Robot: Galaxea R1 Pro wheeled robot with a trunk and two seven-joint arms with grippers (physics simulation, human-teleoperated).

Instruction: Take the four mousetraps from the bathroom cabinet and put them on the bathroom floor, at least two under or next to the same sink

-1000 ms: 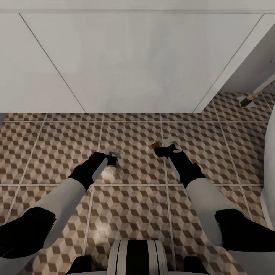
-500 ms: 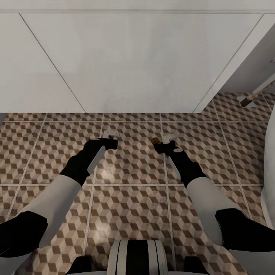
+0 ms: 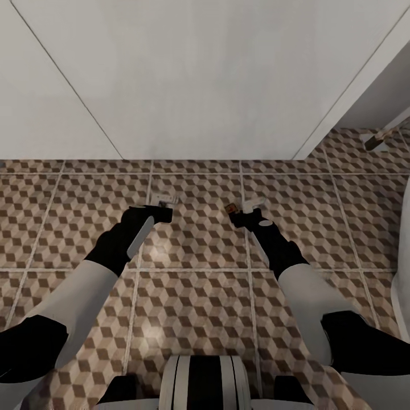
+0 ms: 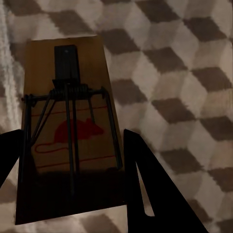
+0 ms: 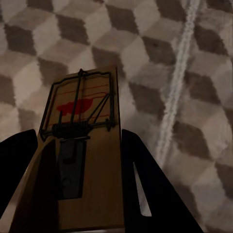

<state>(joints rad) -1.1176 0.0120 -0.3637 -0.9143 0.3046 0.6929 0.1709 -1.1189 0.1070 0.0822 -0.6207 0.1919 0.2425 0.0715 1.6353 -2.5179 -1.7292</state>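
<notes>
My left gripper point(image 3: 164, 201) hangs well above the bathroom floor point(image 3: 193, 239), shut on a mousetrap point(image 4: 68, 121). That trap is a brown board with a dark wire spring and a red mouse mark, lying between the two dark fingers point(image 4: 145, 189). To its right, my right gripper point(image 3: 244, 208) is shut on a second mousetrap point(image 5: 85, 160), whose brown end point(image 3: 230, 208) sticks out to the left of the fingers. Both traps are held well above the cube-patterned tiles, clear of them.
A white wall point(image 3: 199, 80) rises straight ahead where the tiles end. Along the right edge stands a white rounded fixture point(image 3: 404, 239). A small dark-tipped object point(image 3: 374, 140) lies on the tiles at the far right. Open tiles stretch between and around both arms.
My left arm has reached forward, carrying its gripper farther from my body. The right gripper has edged forward slightly. The head view has tilted a little, so the wall's base sits higher in the picture.
</notes>
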